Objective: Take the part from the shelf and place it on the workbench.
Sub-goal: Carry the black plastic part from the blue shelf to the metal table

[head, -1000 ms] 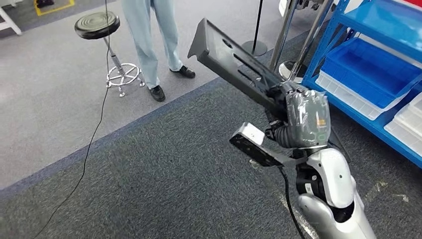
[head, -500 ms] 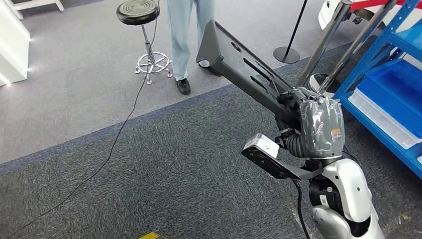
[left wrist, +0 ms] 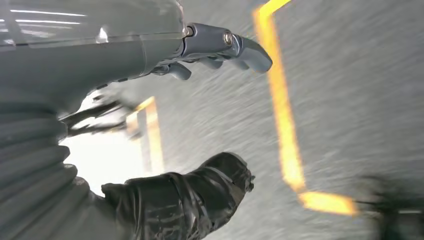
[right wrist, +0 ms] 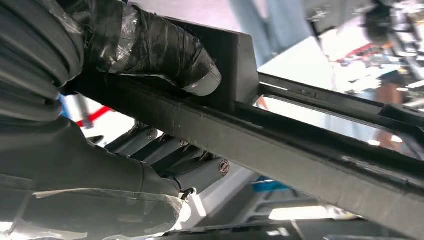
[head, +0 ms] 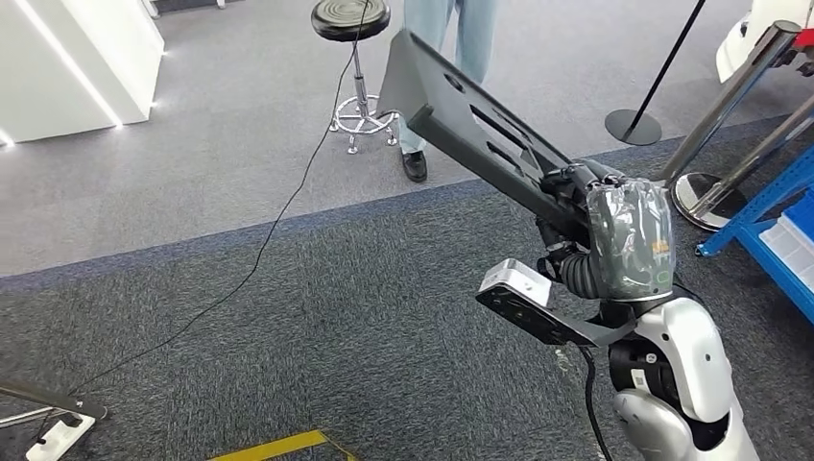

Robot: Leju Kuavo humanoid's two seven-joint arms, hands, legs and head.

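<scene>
Right robot hand [head: 629, 235]: we see it clamped on one end of the part [head: 470, 120], thumb above and fingers [right wrist: 200, 167] beneath, so the long piece cantilevers forward.
Part: carried in the air above the carpet [head: 317, 317], off the blue shelf [head: 768, 226].
Left robot hand [left wrist: 200, 100]: fingers apart, holding nothing.
Person [head: 451, 58]: we note them near the stool [head: 351, 21], ahead.

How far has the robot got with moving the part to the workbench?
Pickup looks done: the right hand grips the long dark part in the air over the carpet, with the blue shelf off to the side. The left hand holds nothing. Placing remains; no workbench top is in sight.
</scene>
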